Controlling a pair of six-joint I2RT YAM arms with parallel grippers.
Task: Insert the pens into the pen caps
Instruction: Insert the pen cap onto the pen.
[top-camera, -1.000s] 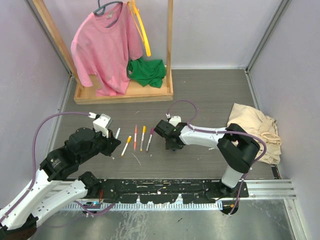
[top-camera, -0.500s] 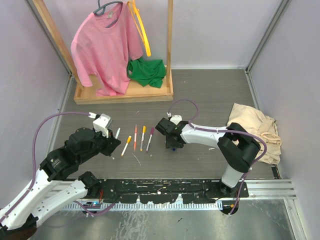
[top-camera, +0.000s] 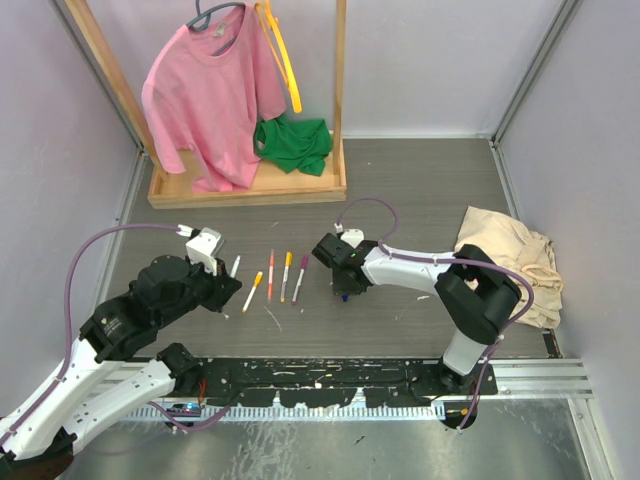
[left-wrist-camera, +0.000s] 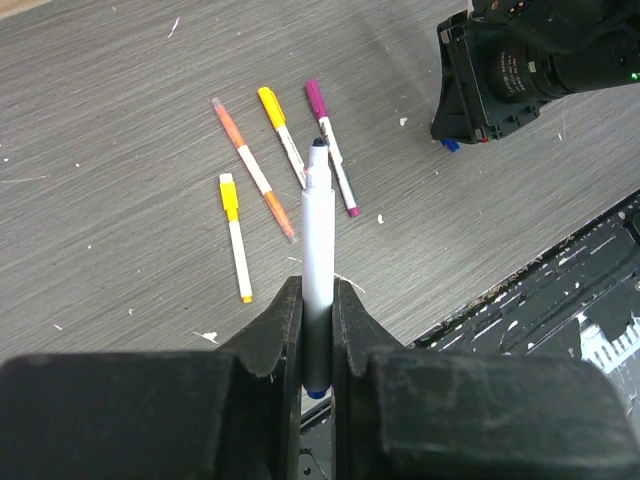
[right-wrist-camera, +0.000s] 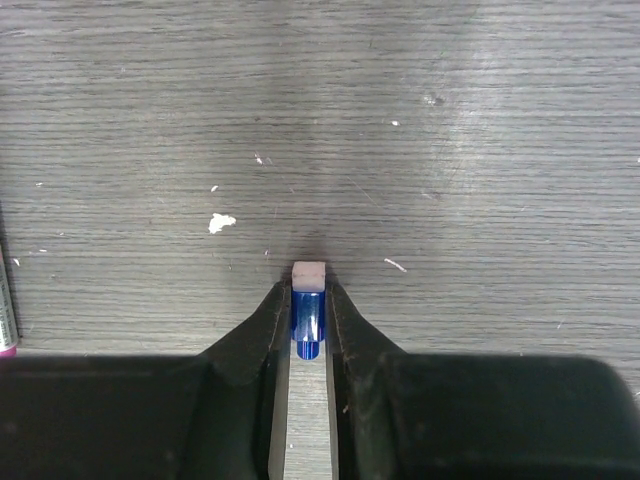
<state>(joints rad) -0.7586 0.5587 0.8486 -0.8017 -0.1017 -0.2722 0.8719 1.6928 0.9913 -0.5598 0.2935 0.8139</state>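
1. Between the fingers of the left gripper, clamped tight: a white-barrelled marker pen, pinched low on its barrel, blue end tucked just behind the pads.
2. Long axis across those fingers, dark uncapped tip leading, aimed over the loose pens beyond.
3. Between the fingers of the right gripper, pressed together on it: a short blue plastic cap, pale end poking out at the back of the fingertips.
4. Cap's long axis across the fingers, pale end toward the back of the grey wood-grain table. Touching the table or just above it, cannot tell; which end is the open mouth, cannot tell either.
5. Just beyond the left fingertips, flat on the table: four slim white marker pens with yellow, orange, yellow and magenta ends, side by side, roughly parallel, long axes running away from the fingers with a slight fan.
6. Judged from their coloured ends, probably capped already, though too small to be sure.
7. Likely the last pair, then: pen in one grip, matching cap in the other, well apart, the right gripper off to the right of the left fingers and past the loose pens.
8. Left to do: bring the two together, line up both axes, press the dark tip into the cap.
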